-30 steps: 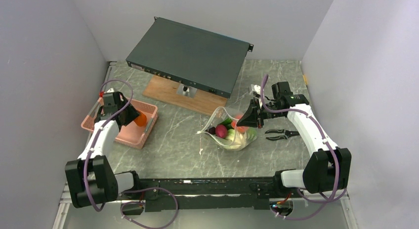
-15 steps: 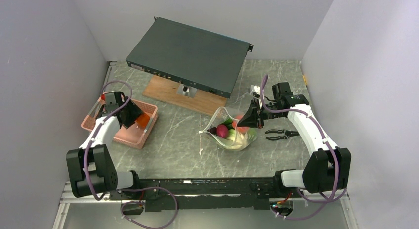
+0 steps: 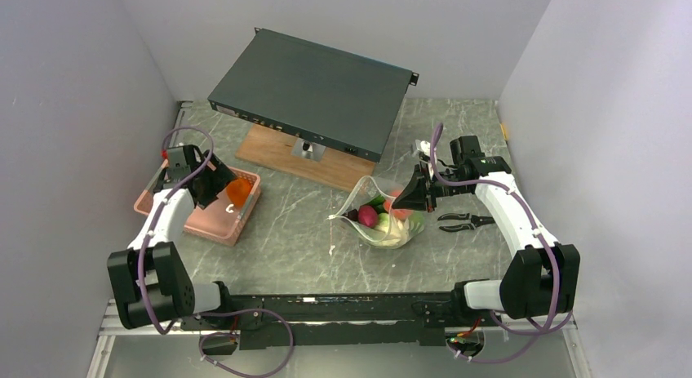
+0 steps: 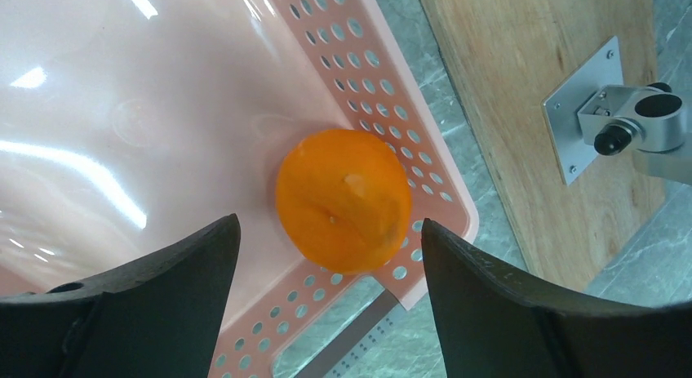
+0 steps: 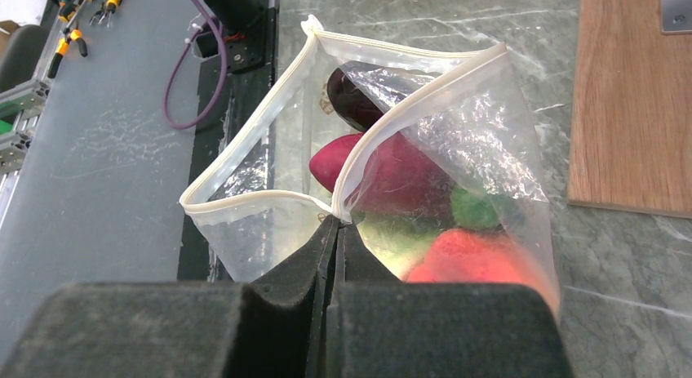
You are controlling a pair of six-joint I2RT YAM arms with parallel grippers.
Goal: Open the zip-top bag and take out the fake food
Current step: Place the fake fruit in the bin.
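Right of the table's (image 3: 286, 239) middle the zip-top bag (image 5: 457, 149) stood open, fake food (image 5: 383, 170) inside. The right gripper (image 5: 336, 231) was pinched shut on its rim, black pliers (image 3: 461, 222) just beside. By the left edge the left gripper (image 4: 328, 224) hung spread wide over the pink basket (image 4: 163, 108) — the orange ball (image 4: 343, 200) lay untouched in its corner.
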